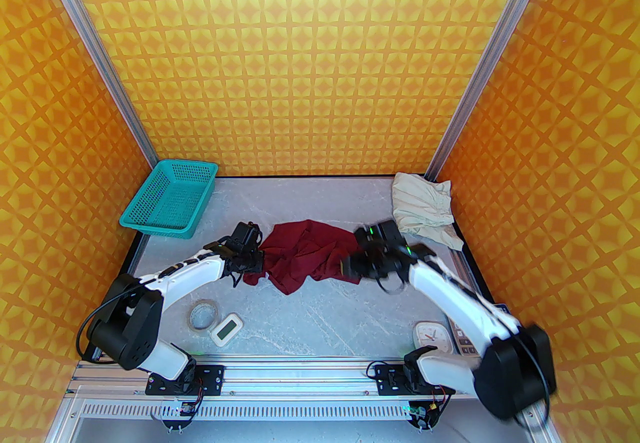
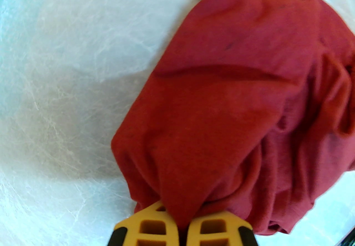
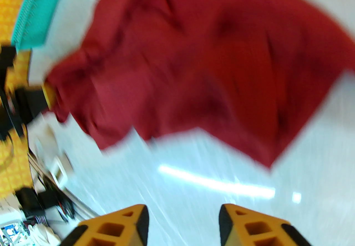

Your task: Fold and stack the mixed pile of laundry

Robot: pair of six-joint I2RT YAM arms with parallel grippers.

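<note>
Along the counter's [image 1: 325, 311] near edge sit a tape roll [image 1: 202, 316], a timer [image 1: 226, 328] and a clock [image 1: 432, 335] — snags if cloth drags back. Mid-counter, the left end effector [image 2: 183, 221] is clamped on the crumpled red T-shirt [image 1: 305, 256]. The right end effector [image 3: 181, 211] stands apart, empty, beside it — a one-sided pull would likely bunch the shirt. Free room lies beyond, between the teal basket [image 1: 170, 201] and the cream piece [image 1: 422, 211] in the far right corner.

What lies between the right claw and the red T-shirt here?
In the right wrist view, a bare stretch of pale tabletop separates the open right claw from the dark red T-shirt.
</note>
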